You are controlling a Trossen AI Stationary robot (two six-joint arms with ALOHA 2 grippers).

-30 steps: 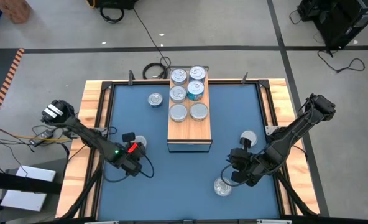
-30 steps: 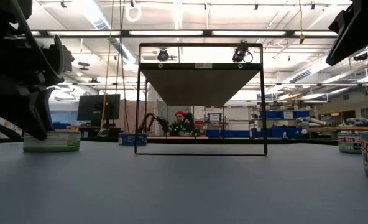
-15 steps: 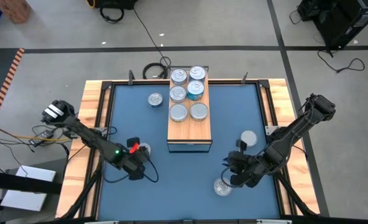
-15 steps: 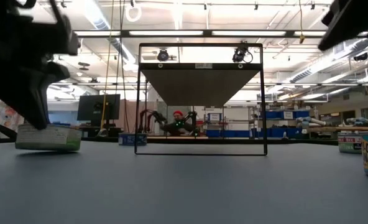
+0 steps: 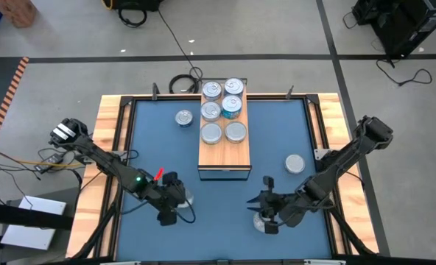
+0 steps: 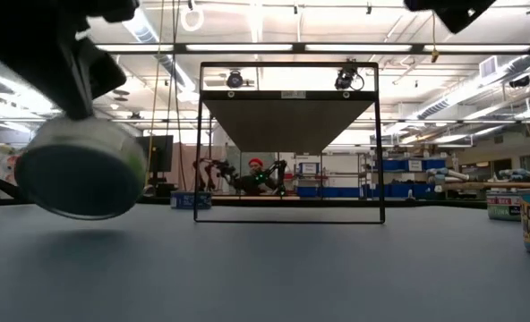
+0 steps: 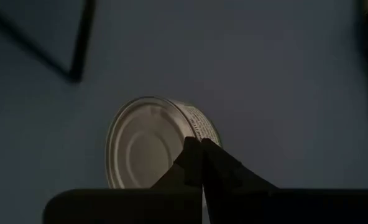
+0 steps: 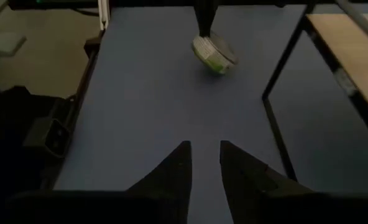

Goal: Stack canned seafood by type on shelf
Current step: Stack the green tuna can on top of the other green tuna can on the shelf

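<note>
Left side of the worktop (image 5: pixel 129 125): the left pincer (image 5: pixel 175 200) was clamped on one tin (image 6: pixel 81 165), lifted clear of the blue mat and tipped, its silver lid (image 7: pixel 143 146) turned partly sideways. Seen from the table-level camera the tin hung above the surface with a shadow beneath it. The grip looked to sit on the tin's rim, off centre, which may explain the tilt.

Middle: the shelf (image 5: pixel 223 151) carried six tins at its far end, in two rows; one tin there showed teal sides (image 5: pixel 231 107), the others mostly silver lids. The near end of the wood top was bare. A loose tin (image 5: pixel 183 117) lay on the mat just left of the shelf's far end.

Right side: another loose tin (image 5: pixel 294 163) lay on the mat. The right pincer (image 5: pixel 268 213) hovered low over the near mat, fingers slightly parted with nothing between them; a tin lay on the mat under it.

To do this carry well, my judgement: level the tin before lowering, or it may land on its edge and roll. Check its side colour against the stacks, then bring it over a matching stack, set it down flat, and let go only once it rests. Keep the right arm clear of the shelf's front.
</note>
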